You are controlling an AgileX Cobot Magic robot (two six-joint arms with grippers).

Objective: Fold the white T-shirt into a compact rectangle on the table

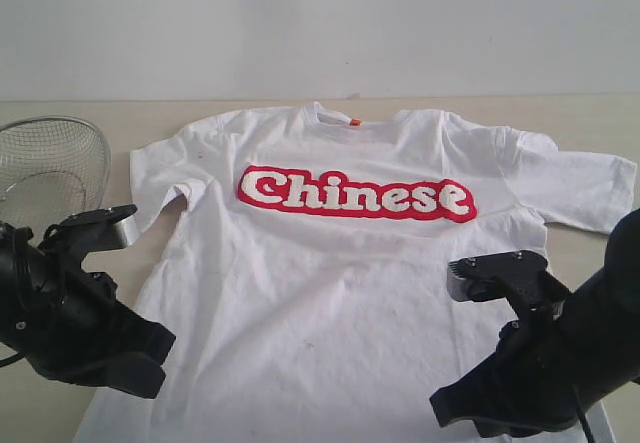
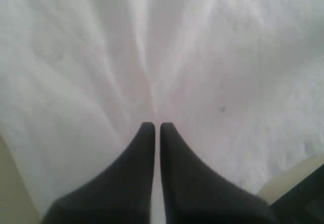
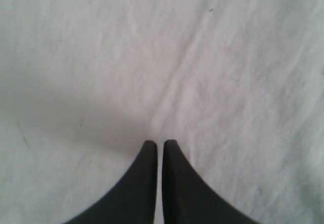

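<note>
The white T-shirt (image 1: 330, 293) lies spread face up on the table (image 1: 70, 110), with the red "Chinese" lettering (image 1: 355, 194) across the chest and an orange neck tag (image 1: 354, 120) at the far collar. My left gripper (image 1: 150, 368) points steeply down at the shirt's near left edge. In the left wrist view its jaws (image 2: 157, 125) are shut, and creases in the cloth (image 2: 202, 57) run together at the tips. My right gripper (image 1: 445, 408) presses down on the near right part. Its jaws (image 3: 160, 143) are shut on the cloth (image 3: 101, 57), where one crease meets the tips.
A round wire-mesh basket (image 1: 50, 163) stands at the far left, close behind the left arm. Bare table (image 2: 10, 198) shows on both sides of the shirt's near left corner. A pale wall rises behind the table's far edge.
</note>
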